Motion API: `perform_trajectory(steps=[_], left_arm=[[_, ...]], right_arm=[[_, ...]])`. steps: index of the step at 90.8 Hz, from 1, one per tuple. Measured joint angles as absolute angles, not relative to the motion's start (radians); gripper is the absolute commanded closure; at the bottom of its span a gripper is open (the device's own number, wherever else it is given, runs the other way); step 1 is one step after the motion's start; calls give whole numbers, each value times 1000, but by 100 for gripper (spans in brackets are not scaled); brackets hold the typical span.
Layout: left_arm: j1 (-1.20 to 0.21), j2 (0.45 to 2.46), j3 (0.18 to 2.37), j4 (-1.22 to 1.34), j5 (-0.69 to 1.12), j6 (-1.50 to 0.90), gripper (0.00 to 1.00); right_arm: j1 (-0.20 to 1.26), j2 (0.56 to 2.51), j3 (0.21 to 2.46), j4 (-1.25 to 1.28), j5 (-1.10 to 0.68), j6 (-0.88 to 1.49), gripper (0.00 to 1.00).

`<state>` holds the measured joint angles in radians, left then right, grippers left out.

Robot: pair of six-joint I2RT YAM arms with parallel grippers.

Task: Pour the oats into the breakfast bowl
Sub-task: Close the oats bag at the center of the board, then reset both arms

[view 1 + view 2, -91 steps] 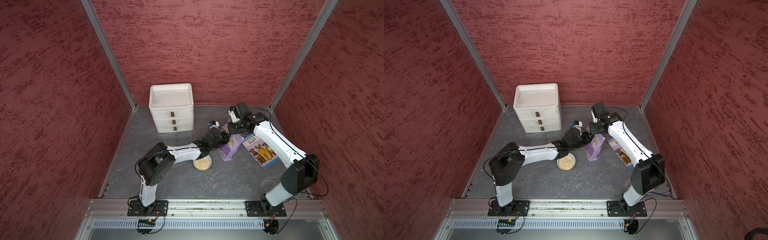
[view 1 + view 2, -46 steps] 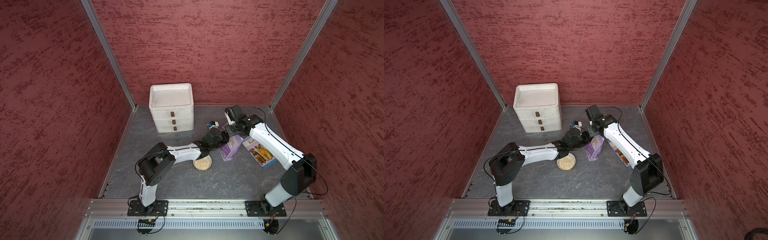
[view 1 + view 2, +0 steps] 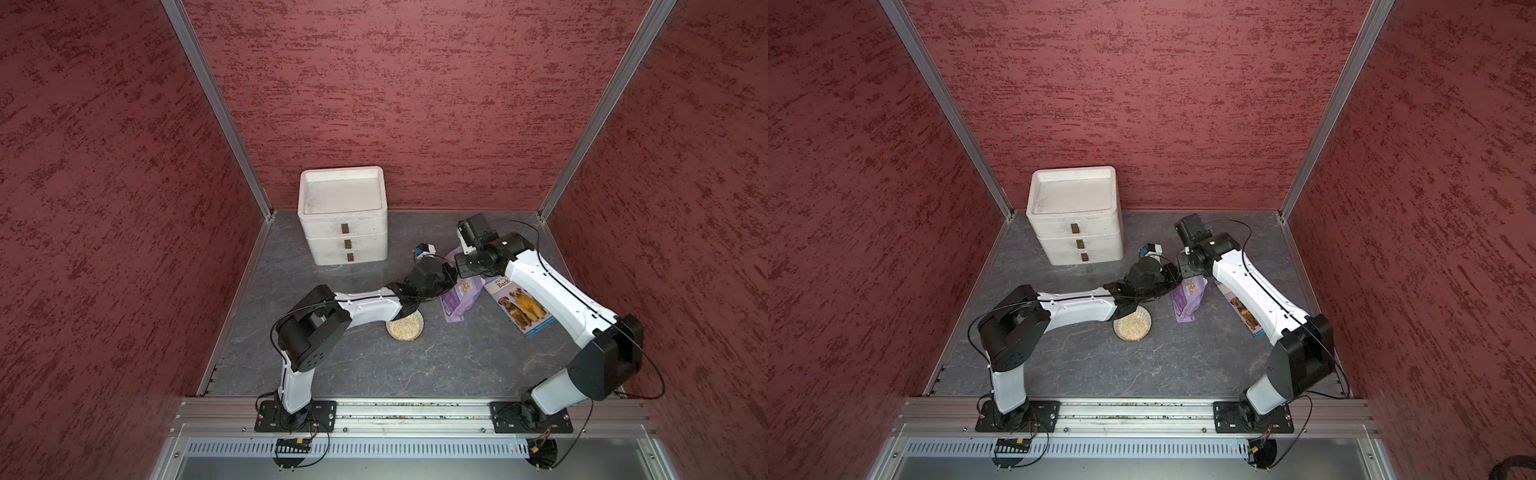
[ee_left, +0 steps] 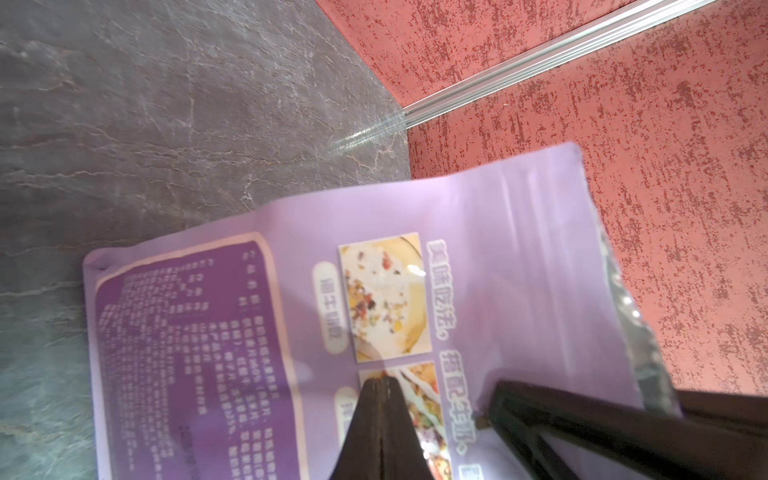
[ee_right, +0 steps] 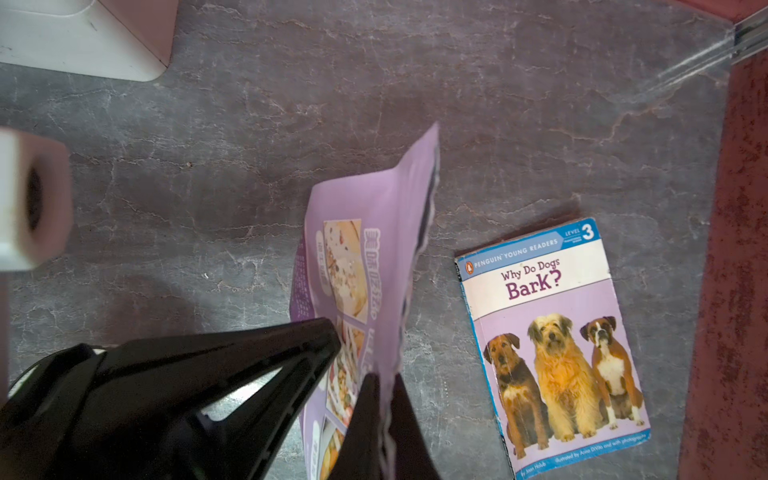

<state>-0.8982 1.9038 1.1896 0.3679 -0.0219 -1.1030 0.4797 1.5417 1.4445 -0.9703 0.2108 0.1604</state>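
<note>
**Current condition.** In both top views the pouch [image 3: 457, 297] is just right of centre. Its base is toward the lower edge of the frame and its torn mouth is under the two wrists. The bowl [image 3: 422, 326] sits to the lower left of the pouch, near it but apart, partly under the left forearm. It already holds a level layer of oats [image 3: 404, 329]. The book [image 5: 552, 340] lies flat to the right of the pouch and does not touch it.

**Grip state.** The right gripper [image 5: 380, 399] is closed, with the edge of the pouch mouth pinched between its fingers. The left gripper [image 4: 380, 399] is also closed, its tip against the printed face of the pouch, and it appears to pinch that panel.

**Step in hand (judged).** With oats already in the bowl, the likely step is to work on the top edge of the standing pouch and then let go.

**Procedure.**
1. Keep the mouth higher than the base at all times, because the top is open and loose flakes will run out.
2. Move both grippers together. The film is thin, so pulling them apart may tear or crease it.
3. Keep the pouch on the bare table [image 3: 415, 365] between the bowl and the book so that the base carries the weight.
4. Release one gripper first and confirm the pouch stands before releasing the other.
5. Withdraw the left forearm without brushing the bowl rim.
</note>
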Motion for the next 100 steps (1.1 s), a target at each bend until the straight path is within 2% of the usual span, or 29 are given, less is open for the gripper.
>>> perform_trajectory(steps=[7,12,19,27,32,34,58,61,63,66,68,73,88,100], left_arm=[[-898,1900,1183,367,-25,-1095,91],[-898,1887,1172,362,-25,-1071,81],[-896,1846,1152,344,-30,-1033,49],[-884,1732,1090,302,-47,-962,29],[-863,1641,1048,265,-66,-924,7],[-849,1595,1032,243,-73,-900,2],[-552,1113,915,-64,-219,-629,0],[-516,1067,894,-94,-235,-601,0],[-492,1040,877,-112,-248,-582,0],[-461,1009,852,-130,-265,-559,0],[-440,993,833,-140,-276,-544,0],[-384,962,780,-160,-308,-505,0],[-214,916,622,-184,-361,-394,0],[-72,870,547,-151,-380,-354,0]], right_arm=[[473,1512,1415,-956,202,168,100],[470,1503,1405,-950,197,174,100],[464,1502,1401,-940,191,179,100],[457,1502,1398,-931,181,184,100],[454,1502,1397,-927,175,184,100],[453,1502,1396,-925,173,185,100],[448,1476,1347,-854,152,202,99],[445,1475,1347,-853,146,205,71],[444,1474,1346,-852,141,207,48],[442,1471,1341,-834,139,215,25],[441,1466,1336,-817,136,217,16],[439,1440,1308,-772,136,225,3],[434,1277,1177,-623,160,243,2],[430,1057,994,-368,258,228,2]])
